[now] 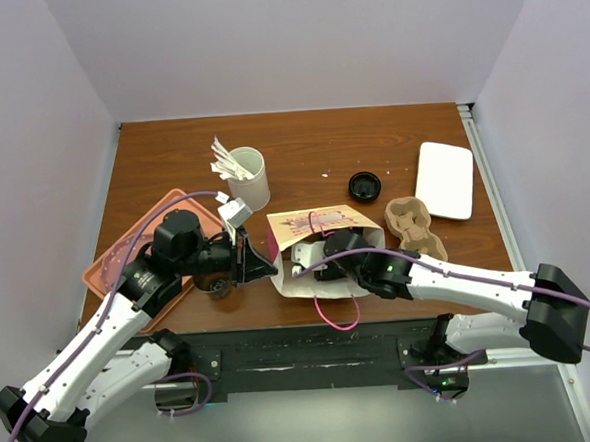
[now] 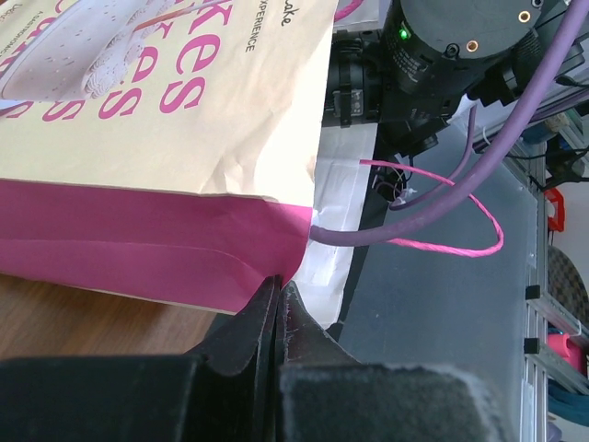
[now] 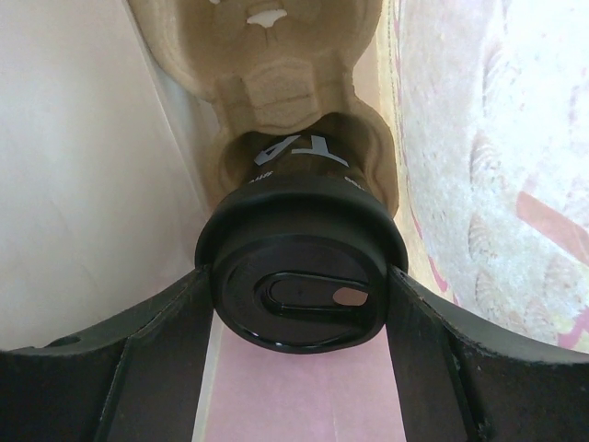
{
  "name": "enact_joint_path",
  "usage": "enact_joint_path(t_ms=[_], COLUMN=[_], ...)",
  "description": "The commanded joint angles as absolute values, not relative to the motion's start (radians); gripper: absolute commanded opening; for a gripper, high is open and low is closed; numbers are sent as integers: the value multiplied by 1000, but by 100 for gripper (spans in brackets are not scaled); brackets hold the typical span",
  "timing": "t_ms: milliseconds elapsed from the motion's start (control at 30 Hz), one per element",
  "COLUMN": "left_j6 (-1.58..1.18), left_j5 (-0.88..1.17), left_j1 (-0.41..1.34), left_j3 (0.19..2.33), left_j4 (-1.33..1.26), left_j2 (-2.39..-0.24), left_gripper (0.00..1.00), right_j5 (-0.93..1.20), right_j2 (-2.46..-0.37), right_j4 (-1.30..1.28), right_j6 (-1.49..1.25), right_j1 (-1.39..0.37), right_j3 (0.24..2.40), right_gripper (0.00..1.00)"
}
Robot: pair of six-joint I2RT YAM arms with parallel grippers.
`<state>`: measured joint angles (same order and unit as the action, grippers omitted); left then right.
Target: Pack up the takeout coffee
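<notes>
Left gripper (image 2: 276, 299): fingers pressed fully together, pinching the pink side fold of the printed paper bag (image 2: 156, 138) at its corner, right at the fingertips. Bag tilted on the wooden table (image 1: 300, 141) between the 2 grippers. Right gripper (image 3: 299, 285): reaching inside the bag, 2 fingers spread wide, 1 against each side of the black lid of the takeout coffee (image 3: 294, 230). Cup body set into a pocket of the moulded-pulp cup carrier (image 3: 267, 64), directly ahead of the fingertips, with white bag wall left of the fingers and printed wall right.
</notes>
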<state>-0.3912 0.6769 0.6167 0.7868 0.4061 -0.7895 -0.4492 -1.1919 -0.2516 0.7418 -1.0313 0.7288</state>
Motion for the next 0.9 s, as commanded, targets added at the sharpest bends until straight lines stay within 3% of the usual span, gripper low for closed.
enact_joint_path(t_ms=[0, 667, 867], left_j6=[-439, -451, -446], left_j5=[765, 782, 781], left_j1=[623, 621, 623], left_j3=[790, 779, 782], left_j4=[365, 359, 370], left_j2=[-772, -762, -758], left_gripper=[0, 0, 0], right_j5=[-497, -514, -522], right_j2=[-1224, -1312, -1321], right_j4=[-250, -221, -225], right_j6=[793, 765, 756], right_j1=[-1003, -985, -985], right_j3=[726, 779, 795], right_gripper=[43, 72, 86])
